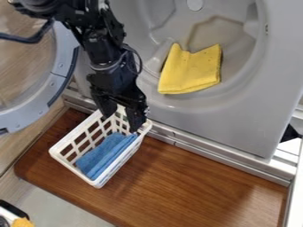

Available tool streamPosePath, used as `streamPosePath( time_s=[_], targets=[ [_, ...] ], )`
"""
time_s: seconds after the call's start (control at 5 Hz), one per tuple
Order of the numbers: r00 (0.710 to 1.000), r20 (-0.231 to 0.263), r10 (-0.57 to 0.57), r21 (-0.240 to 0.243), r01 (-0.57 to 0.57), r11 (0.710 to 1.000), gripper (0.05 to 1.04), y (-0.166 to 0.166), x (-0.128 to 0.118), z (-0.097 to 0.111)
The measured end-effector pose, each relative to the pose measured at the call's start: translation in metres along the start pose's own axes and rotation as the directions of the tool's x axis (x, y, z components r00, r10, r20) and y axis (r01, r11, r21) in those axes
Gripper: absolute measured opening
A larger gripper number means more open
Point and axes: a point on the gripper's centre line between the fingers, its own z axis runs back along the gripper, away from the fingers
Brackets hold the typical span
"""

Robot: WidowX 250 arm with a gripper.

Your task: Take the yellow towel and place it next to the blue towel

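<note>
At the far left we see the round door (pixel 64 62) of a grey machine swung open, with part of an orange-yellow item (pixel 22 222) in the bottom corner. Next to the right, we find a white lattice basket (pixel 72 168) set at an angle on a brown wooden board (pixel 195 186), with the folded blue towel (pixel 106 153) lying inside it. Over the basket's upper end hangs our black pincer (pixel 121 122), on the arm (pixel 109 57) that comes in from the top left. Its two fingers point down and stand well apart, with white lattice in sight between them, and we see it has hold of nothing. Further right, the yellow towel (pixel 189 71) lies folded on the inner lower rim of the grey machine (pixel 260 102), in its round opening. From the pincer, we have it up and to the right, clear of the fingers and apart from the blue towel. Along the machine's lower edge, a metal rail (pixel 237 164) slants down to the right, bordering our board.
</note>
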Motion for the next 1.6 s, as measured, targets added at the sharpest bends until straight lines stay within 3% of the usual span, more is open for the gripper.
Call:
streamPosePath(
  time_s=[0.2, 0.4, 0.8, 1.0, 1.4, 1.6],
  targets=[
    [1.0, -0.017, 0.008, -0.007, -0.008, 1.0, 1.001, 0.0, -0.002, -0.005],
    [0.999, 0.026, 0.026, -0.01, -0.025, 1.0, 1.001, 0.0, 0.019, -0.005],
    [0.987, 0.146, 0.069, -0.029, -0.066, 0.997, 1.001, 0.003, 0.082, -0.003],
    [0.971, 0.231, 0.057, -0.017, -0.054, 0.998, 1.001, 0.001, 0.11, 0.009],
    [0.972, 0.224, 0.065, -0.013, -0.063, 0.998, 1.001, -0.005, 0.104, -0.018],
    [0.984, 0.161, 0.08, -0.011, -0.079, 0.997, 0.999, -0.006, 0.09, -0.046]
  ],
)
